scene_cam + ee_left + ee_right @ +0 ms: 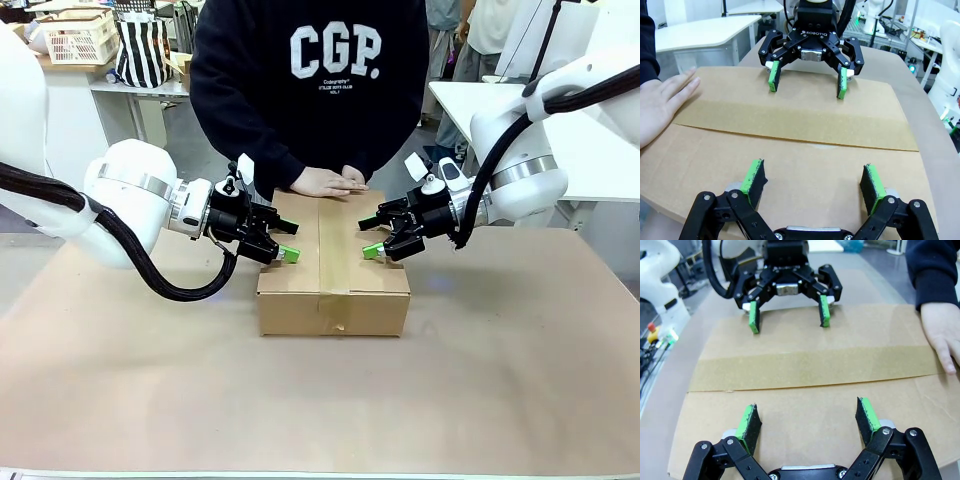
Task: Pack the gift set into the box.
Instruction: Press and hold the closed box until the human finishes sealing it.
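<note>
In the front view the left gripper [283,247] comes in from the left edge of the frame at mid height, its green-padded fingers spread apart and grasping nothing, the tips over the left flap of the box [333,268]. The box sits at the centre of the frame on the brown table [150,380], closed, a band of brown tape [333,245] running along its top seam and down the near face. Its long axis runs from the near edge toward the person, and the seam follows that line. At its far end, centre top, the person's hands [328,181] lie flat on the lid, fingers released and not clenched. From the right the right gripper [377,240] reaches in, fingers likewise parted and empty, the tips over the right flap. The two grippers face each other across the tape, apart from one another.
</note>
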Robot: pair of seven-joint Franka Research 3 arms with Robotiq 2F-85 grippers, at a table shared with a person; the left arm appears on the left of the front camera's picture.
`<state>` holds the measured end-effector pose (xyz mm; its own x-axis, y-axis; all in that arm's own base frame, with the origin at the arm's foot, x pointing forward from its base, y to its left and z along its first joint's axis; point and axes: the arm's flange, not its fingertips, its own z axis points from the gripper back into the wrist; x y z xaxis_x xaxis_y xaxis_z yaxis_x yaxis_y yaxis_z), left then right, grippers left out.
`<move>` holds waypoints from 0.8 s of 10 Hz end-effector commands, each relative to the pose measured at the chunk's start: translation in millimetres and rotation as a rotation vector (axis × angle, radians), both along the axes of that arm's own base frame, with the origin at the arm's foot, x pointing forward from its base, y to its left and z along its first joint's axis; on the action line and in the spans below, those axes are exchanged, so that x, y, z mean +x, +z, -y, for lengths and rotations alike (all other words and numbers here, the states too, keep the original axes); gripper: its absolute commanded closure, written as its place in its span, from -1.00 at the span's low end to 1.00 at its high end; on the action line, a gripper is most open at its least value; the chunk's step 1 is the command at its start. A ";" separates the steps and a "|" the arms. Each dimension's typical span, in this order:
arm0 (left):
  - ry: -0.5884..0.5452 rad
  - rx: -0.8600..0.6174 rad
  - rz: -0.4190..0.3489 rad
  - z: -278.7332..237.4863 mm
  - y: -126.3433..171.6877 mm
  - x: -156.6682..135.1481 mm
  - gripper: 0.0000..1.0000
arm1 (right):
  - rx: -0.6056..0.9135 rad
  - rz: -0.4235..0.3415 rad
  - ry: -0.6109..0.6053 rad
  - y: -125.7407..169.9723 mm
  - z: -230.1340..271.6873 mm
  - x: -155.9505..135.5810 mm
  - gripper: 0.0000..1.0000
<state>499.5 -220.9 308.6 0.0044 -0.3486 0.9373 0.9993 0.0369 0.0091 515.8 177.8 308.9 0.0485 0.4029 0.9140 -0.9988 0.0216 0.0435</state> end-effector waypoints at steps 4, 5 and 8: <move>-0.005 0.003 0.008 -1.1 -4.4 -2.4 -1.00 | -0.009 0.000 -0.003 -2.6 -0.2 -1.0 -1.00; -0.005 0.003 0.008 -1.1 -4.4 -2.4 -1.00 | -0.009 0.000 -0.003 -2.6 -0.2 -1.0 -1.00; -0.005 0.003 0.008 -1.1 -4.4 -2.4 -1.00 | -0.009 0.000 -0.003 -2.6 -0.2 -1.0 -1.00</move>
<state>499.5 -220.8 308.6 0.0045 -0.3486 0.9373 0.9993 0.0371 0.0091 515.8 177.8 308.9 0.0485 0.4029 0.9140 -0.9988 0.0216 0.0435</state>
